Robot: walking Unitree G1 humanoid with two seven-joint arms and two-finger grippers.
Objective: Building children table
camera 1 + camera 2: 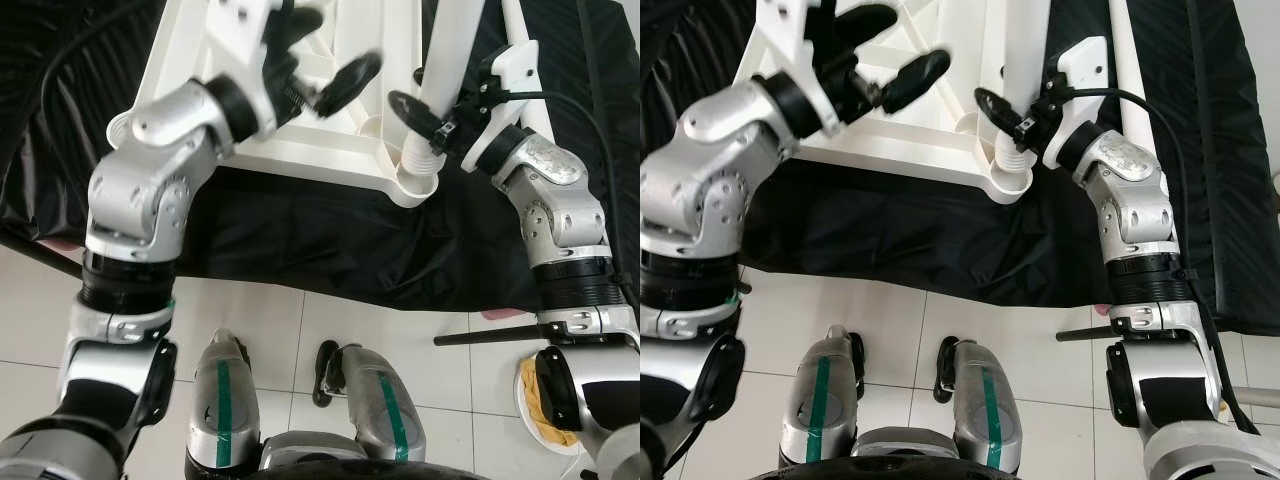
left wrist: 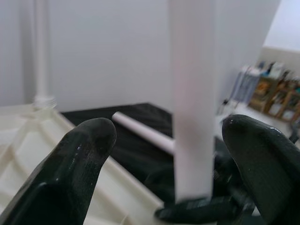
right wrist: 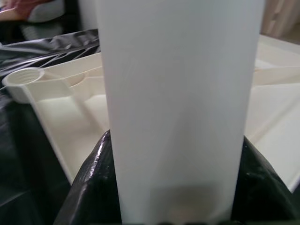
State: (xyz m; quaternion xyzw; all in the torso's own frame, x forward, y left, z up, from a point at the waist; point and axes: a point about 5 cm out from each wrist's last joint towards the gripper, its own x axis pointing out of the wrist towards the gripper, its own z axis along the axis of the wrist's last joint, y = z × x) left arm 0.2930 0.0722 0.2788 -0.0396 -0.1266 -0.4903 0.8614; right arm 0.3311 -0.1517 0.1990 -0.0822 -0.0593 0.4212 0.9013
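The white plastic leg (image 1: 445, 60), a smooth round tube with a ribbed, threaded foot, stands upright with that foot held just over the round socket (image 1: 418, 178) at the near right corner of the upturned tabletop (image 1: 215, 60), so the step in hand looks to be fixing this leg into its corner. The right gripper (image 1: 425, 120) has its black fingers closed around the tube just above the socket; its wrist view shows the tube pressed tight between the two dark pads. The left gripper (image 1: 325, 70) hovers over the tabletop's underside, near the leg but apart from it, its rubbery fingers (image 2: 84, 154) spread open on either side of the tube as its wrist camera sees it. The next move probably calls for turning or pressing the leg until the thread bites, keeping the tube plumb, with the left gripper steadying either the tube or the tabletop's rim. The tabletop is glossy cream plastic, moulded with raised ribs and a deep rim; another socket (image 3: 21, 77) sits empty at a neighbouring corner. Another leg (image 2: 40, 47) stands at a far corner, and a loose white tube (image 2: 140, 131) lies on the crinkled black sheet (image 1: 330, 250) that carries everything over the pale tiled floor (image 1: 300, 330).
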